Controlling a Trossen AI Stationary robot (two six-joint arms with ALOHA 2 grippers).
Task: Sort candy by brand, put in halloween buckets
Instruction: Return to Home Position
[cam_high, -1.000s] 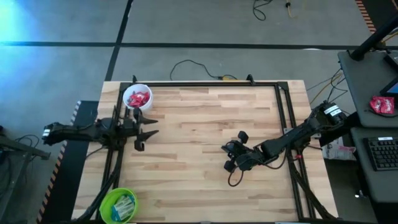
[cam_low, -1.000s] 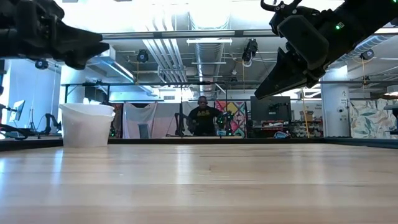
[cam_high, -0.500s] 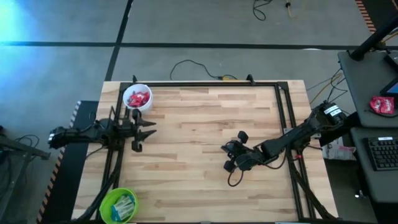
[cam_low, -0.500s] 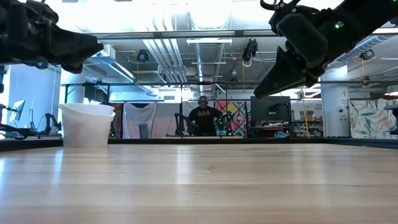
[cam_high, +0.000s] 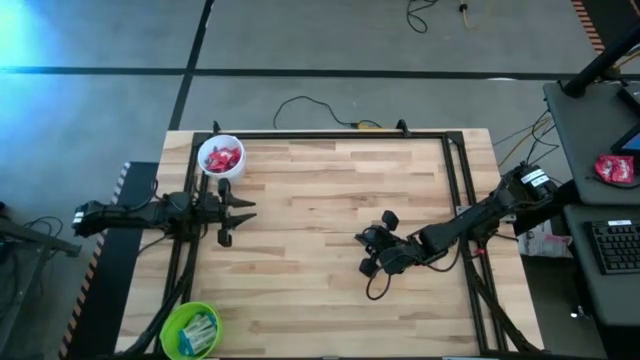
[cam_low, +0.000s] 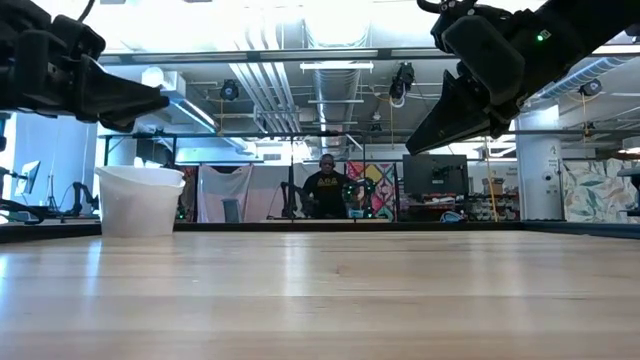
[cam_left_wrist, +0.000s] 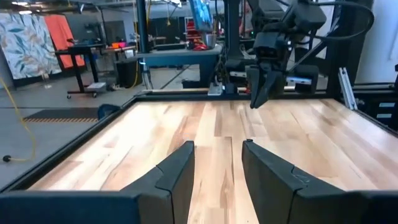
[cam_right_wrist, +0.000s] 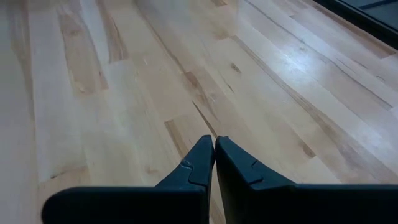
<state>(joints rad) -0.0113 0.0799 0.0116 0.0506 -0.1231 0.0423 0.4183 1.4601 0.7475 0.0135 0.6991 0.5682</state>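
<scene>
High view: red candy (cam_high: 221, 157) lies in the white bucket (cam_high: 201, 152), blue candy (cam_high: 200, 332) in the green bucket (cam_high: 168, 322); wrapper print unreadable. The left gripper (cam_high: 244, 208) stands spread, the right gripper (cam_high: 360, 240) pressed together.

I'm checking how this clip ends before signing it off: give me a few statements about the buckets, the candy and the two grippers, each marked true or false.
1. The white round plastic bucket holds red wrapped candy. True.
2. The lime green round bucket is empty. False: light blue and white candy lies in it.
3. The right gripper is spread wide. False: its fingers are shut together, with nothing between them.
4. The left gripper is open and holds nothing. True.
5. Both buckets stand on the right arm's side. False: both are at the left arm's side of the wooden table.
</scene>
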